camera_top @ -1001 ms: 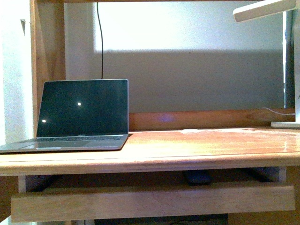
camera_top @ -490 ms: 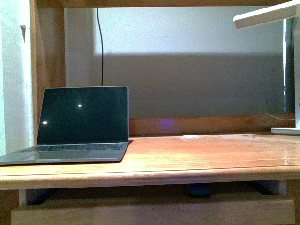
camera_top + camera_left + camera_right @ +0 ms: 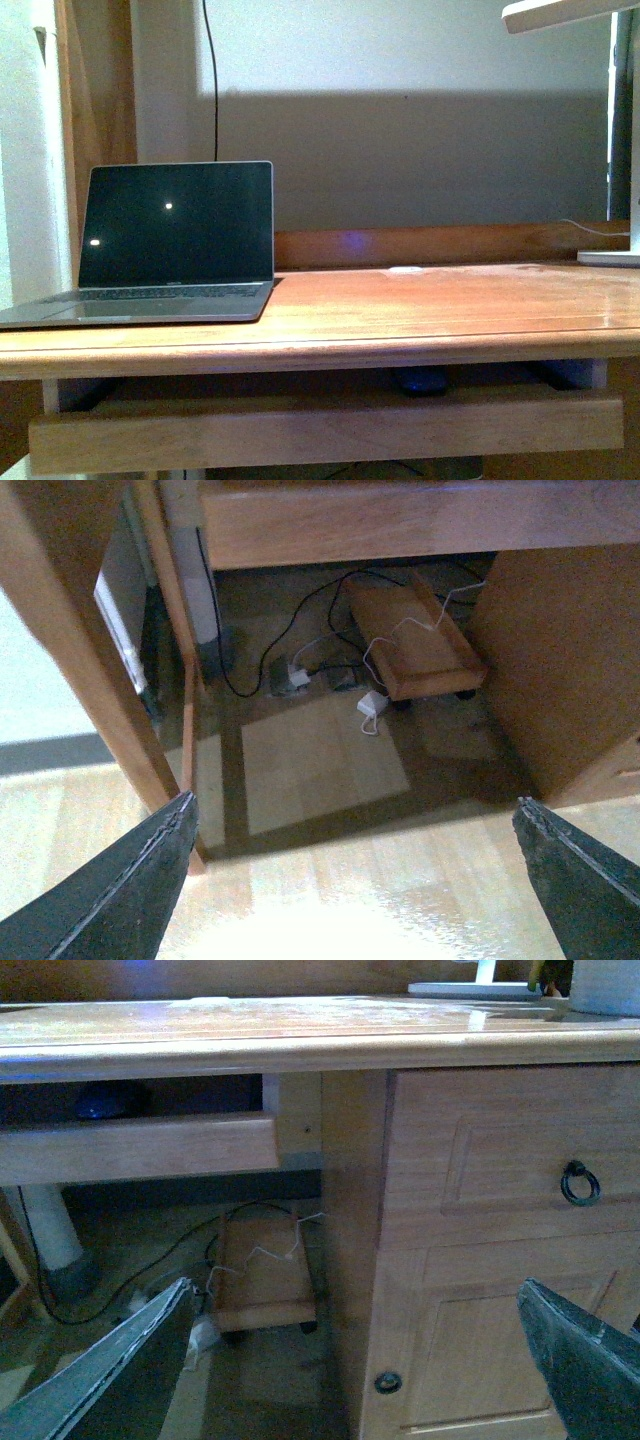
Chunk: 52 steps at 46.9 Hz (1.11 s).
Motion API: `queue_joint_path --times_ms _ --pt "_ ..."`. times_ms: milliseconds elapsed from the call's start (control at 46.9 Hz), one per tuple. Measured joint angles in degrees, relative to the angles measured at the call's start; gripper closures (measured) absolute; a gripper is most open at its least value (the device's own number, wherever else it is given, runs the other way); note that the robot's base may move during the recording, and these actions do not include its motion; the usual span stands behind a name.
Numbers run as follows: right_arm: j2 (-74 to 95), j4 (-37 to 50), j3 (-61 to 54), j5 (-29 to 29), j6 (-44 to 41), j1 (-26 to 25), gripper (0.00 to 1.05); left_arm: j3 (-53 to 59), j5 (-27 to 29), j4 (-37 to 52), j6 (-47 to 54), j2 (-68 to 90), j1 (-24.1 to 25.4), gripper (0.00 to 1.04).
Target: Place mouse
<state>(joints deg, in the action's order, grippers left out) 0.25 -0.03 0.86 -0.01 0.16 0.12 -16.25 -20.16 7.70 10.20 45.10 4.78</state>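
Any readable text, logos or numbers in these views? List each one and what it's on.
No text can be read in any view.
Laptop: faint mark on the strip under the screen, too blurred to read.
Mouse, on the shelf under the desk top: too dark and small, no logo can be made out.
Drawer: no label shows.

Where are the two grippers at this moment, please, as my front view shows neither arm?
Observer: The left gripper hangs open, aimed at the floor under the desk, where a white adapter lies.
Operator: And the right one?
Observer: The right gripper is open and empty, facing a drawer front with a ring pull.
Operator: So neither holds the mouse?
Observer: Neither; the right wrist view shows the mouse lying on the pull-out tray.
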Motion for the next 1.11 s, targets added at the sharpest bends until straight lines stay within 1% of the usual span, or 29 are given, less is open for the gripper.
queue_joint_path --times_ms 128,170,234,277,362,490,639,810,1108 --pt "0.0 0.02 0.0 0.0 0.0 0.0 0.07 -4.26 -1.68 6.54 15.89 11.56 1.49 0.08" --pt "0.0 0.02 0.0 0.0 0.0 0.0 0.07 -5.09 -2.1 9.38 22.84 15.08 1.81 0.08" --pt "0.0 0.0 0.0 0.0 0.0 0.0 0.07 -6.08 -1.81 14.75 31.54 20.48 2.03 0.08" --pt "0.0 0.02 0.0 0.0 0.0 0.0 0.07 -6.88 -1.33 19.71 40.72 25.31 2.29 0.08" --pt "0.0 0.02 0.0 0.0 0.0 0.0 0.07 -8.46 -1.86 27.19 53.57 33.2 2.95 0.08" --pt "0.0 0.0 0.0 0.0 0.0 0.0 0.07 -11.65 -2.91 36.02 68.08 43.32 3.56 0.08" --pt "0.0 0.0 0.0 0.0 0.0 0.0 0.07 -15.82 -4.79 42.97 75.17 51.41 3.26 0.08" --pt "0.0 0.0 0.0 0.0 0.0 0.0 0.07 -21.59 -6.08 48.22 77.24 58.97 1.88 0.08" --pt "0.0 0.0 0.0 0.0 0.0 0.0 0.07 -30.8 -8.28 50.84 78.53 69.0 0.46 0.08"
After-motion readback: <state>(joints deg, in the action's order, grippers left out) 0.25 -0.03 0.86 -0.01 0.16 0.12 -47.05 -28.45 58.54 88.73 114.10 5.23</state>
